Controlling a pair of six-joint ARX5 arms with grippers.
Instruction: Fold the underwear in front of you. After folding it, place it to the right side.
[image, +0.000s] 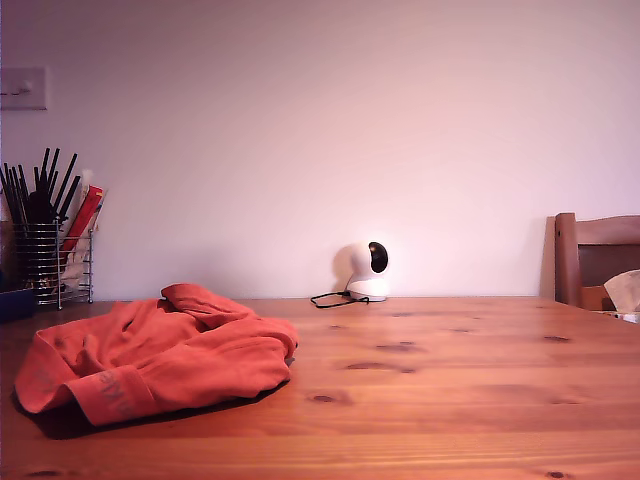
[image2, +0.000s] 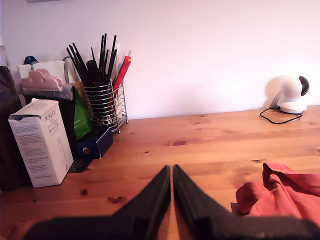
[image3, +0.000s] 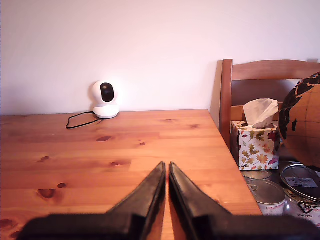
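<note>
While neither arm appears in the exterior view, each wrist view records its own gripper: my first gripper (image2: 172, 172) has its two black fingers pressed together tip to tip over bare wood, pinching nothing; my second gripper (image3: 167, 169) is likewise pressed together and holds nothing. Item, the underwear (image: 160, 355): coral-red cloth, lying in a loose rumpled heap at the lower left of the exterior frame, on the wooden table (image: 450, 400), with a paler waistband bearing faint lettering turned toward the lower left edge of the heap. A portion of the same cloth shows at the lower right of the first wrist frame (image2: 282, 195), beside and apart from my first gripper's fingers. Item, white camera (image: 368, 270): round-headed, dark lens, standing at the far table edge against the wall, centre of the exterior frame, with a thin black cable (image: 335, 298) looped just beside it. Item, wire utensil holder (image: 55, 262): at the left edge of the exterior frame, filled with black sticks and a red-handled piece. Item, white carton (image2: 42, 140): upright, left of the first wrist frame, near the holder. Item, wooden chair (image: 595, 258): at the right edge of the exterior frame, beyond the table. Item, tissue box (image3: 256, 145): leaf-printed, one tissue standing up, right of the second wrist frame, beside the chair.
</note>
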